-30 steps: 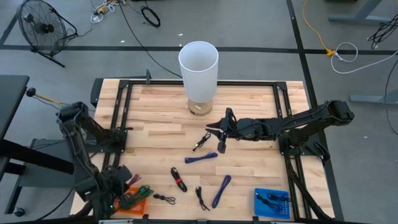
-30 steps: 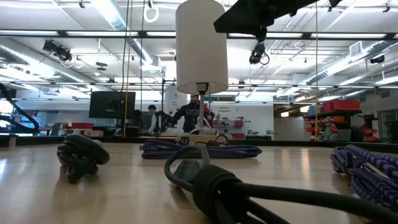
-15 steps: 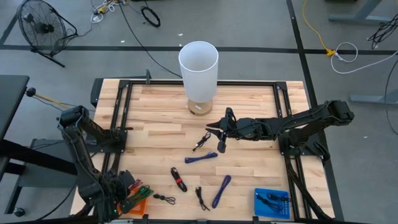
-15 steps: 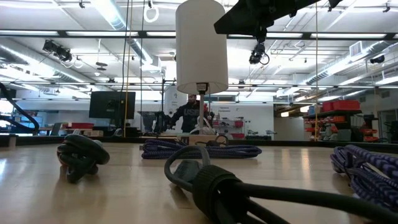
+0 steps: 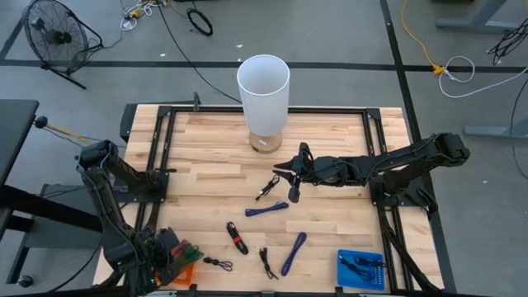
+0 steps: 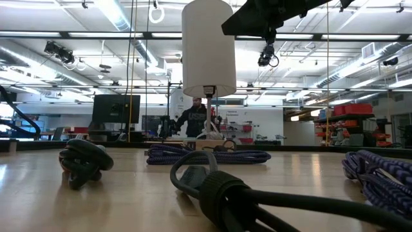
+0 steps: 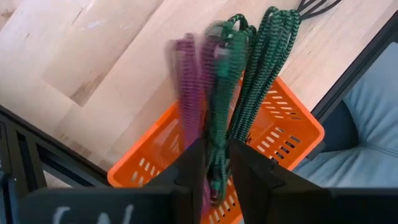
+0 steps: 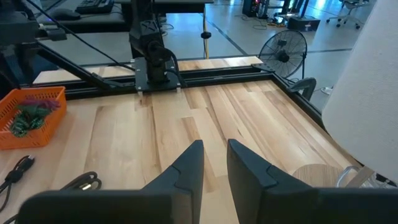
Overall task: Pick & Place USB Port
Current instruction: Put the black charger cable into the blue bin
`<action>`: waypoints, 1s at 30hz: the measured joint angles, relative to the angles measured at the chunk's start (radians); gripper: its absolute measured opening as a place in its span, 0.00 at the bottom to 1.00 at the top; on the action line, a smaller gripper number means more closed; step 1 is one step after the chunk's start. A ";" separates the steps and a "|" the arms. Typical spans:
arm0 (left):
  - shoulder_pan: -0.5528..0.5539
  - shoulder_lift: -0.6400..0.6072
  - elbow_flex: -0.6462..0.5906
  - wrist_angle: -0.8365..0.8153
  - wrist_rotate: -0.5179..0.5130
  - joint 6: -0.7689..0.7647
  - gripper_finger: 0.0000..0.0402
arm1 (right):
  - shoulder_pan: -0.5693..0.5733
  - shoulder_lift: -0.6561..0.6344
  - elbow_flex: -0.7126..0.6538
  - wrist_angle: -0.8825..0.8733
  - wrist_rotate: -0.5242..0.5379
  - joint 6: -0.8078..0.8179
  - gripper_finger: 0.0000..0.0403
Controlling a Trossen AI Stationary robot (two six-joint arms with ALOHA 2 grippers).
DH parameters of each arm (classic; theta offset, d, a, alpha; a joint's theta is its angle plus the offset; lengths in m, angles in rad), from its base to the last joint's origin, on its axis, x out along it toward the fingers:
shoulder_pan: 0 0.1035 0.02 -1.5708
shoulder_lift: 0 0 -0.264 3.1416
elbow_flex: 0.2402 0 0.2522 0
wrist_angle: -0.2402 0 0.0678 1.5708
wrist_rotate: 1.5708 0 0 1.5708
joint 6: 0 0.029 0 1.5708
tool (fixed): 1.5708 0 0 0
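A green cable (image 7: 249,93) and a purple cable (image 7: 189,93) hung between the left hand's (image 7: 214,177) fingers above the orange basket (image 7: 283,134) at the bench (image 5: 330,136) corner. The right hand (image 8: 214,165) hovered mid-bench, slightly parted, holding nothing.

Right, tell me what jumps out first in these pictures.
The tall white cylinder standing at the table's far edge catches the eye first, towering over the scattered cables. Next is the orange basket at the near left corner, where the left tool hangs over it with green and purple cables between its fingers. The right tool hovers over the middle of the table, holding nothing.
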 joint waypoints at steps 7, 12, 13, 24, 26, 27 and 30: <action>0.012 0.000 0.000 -0.061 -0.024 0.135 0.20 | 0.000 0.000 0.000 0.000 0.000 0.000 0.17; 0.056 -0.002 0.000 -0.186 -0.172 0.161 0.16 | -0.003 0.000 0.000 0.000 0.000 0.000 0.17; 0.071 -0.002 0.000 -0.194 -0.203 0.185 0.16 | -0.005 0.000 0.000 0.000 0.000 0.000 0.17; 0.426 -0.002 0.000 -0.057 -0.374 0.705 0.14 | -0.013 0.000 0.000 0.000 -0.001 0.002 0.17; 0.507 -0.002 0.000 -0.002 -0.396 0.826 0.14 | -0.013 0.000 0.000 0.000 -0.001 0.007 0.17; 0.550 -0.002 0.000 0.030 -0.397 0.879 0.14 | -0.013 0.000 0.000 0.000 -0.001 0.007 0.17; 0.682 -0.002 0.000 0.170 -0.314 1.046 0.14 | -0.013 0.000 0.000 0.001 -0.001 0.007 0.17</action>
